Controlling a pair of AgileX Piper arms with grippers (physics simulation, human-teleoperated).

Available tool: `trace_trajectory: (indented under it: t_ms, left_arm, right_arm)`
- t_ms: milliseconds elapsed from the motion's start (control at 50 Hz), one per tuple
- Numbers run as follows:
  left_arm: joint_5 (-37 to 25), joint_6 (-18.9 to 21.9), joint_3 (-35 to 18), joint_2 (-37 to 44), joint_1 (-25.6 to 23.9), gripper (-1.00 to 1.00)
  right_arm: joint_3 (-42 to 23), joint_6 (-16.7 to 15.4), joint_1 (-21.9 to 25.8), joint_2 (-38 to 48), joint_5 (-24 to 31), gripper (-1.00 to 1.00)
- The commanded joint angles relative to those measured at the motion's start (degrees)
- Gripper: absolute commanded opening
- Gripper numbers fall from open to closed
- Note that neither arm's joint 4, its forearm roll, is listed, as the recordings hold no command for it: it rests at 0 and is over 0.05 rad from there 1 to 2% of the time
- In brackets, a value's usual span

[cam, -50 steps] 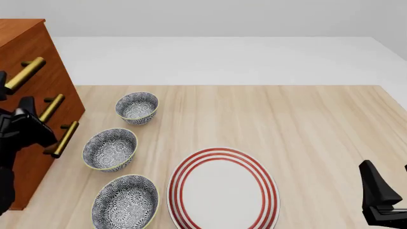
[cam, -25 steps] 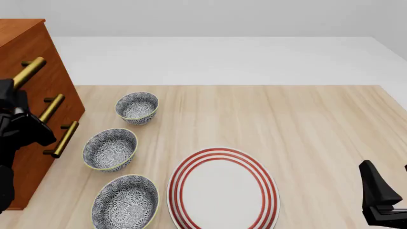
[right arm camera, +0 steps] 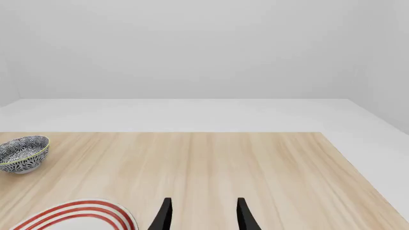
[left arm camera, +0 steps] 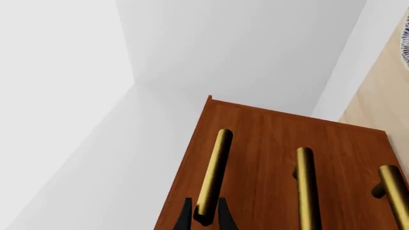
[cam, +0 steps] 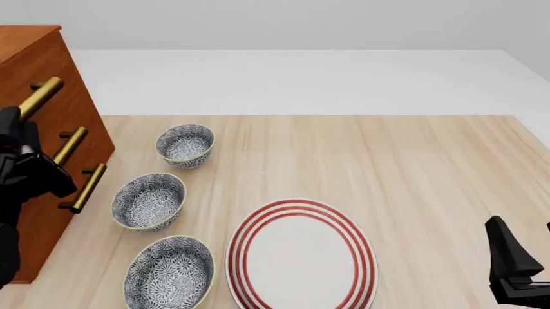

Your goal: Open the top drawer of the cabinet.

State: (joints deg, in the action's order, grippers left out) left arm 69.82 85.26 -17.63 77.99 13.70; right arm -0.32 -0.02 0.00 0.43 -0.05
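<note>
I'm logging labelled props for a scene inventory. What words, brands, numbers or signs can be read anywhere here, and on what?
None: no readable text in any view.
The cabinet and its brass handles are bare wood and metal.
The bowls carry only a dark pattern.
The plate has only red rings.

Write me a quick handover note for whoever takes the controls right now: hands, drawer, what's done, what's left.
Left hand: its fingers straddle one end of the top drawer's handle; whether it is clamped cannot be told.
Right hand: open, empty, idle over the table near the striped plate.
The cabinet stands at the table's left edge. The top drawer looks shut, flush with the two below.
Done: left hand is on the handle.
Left: confirm the grip, then pull the drawer straight out. Three bowls sit in front of the cabinet, so watch them.
</note>
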Motion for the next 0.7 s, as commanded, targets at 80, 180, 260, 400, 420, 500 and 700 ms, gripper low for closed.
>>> trace_trajectory:
  t_ms: [80, 180, 260, 400, 420, 500, 700]
  left_arm:
    - [0.07, 1.39, 0.47, -0.22, -0.43, -1.00]
    - [0.07, 1.71, 0.75, -0.41, -0.94, -1.00]
    - [0.07, 1.85, 0.84, -0.56, -1.27, -1.00]
    - [0.06, 2.25, 1.21, -1.06, -2.14, -1.00]
    - [0.06, 2.27, 1.24, -1.11, -2.22, -1.00]
    - [0.06, 2.44, 1.47, -1.42, -2.69, -1.00]
    - [0.06, 2.93, 2.21, -2.20, -3.86, -1.00]
  right_arm:
    - [0.00, 0.01, -0.01, -0.01, 0.00, 1.00]
    - [0.00, 0.01, 0.00, 0.00, 0.00, 1.00]
    - [0.00, 0.00, -0.01, 0.00, 0.00, 1.00]
    - [0.00, 0.01, -0.01, 0.00, 0.00, 1.00]
    - [0.00, -0.01, -0.01, 0.00, 0.00, 1.00]
    - [0.00, -0.01, -0.01, -0.01, 0.00, 1.00]
    - [0.00, 0.01, -0.01, -0.01, 0.00, 1.00]
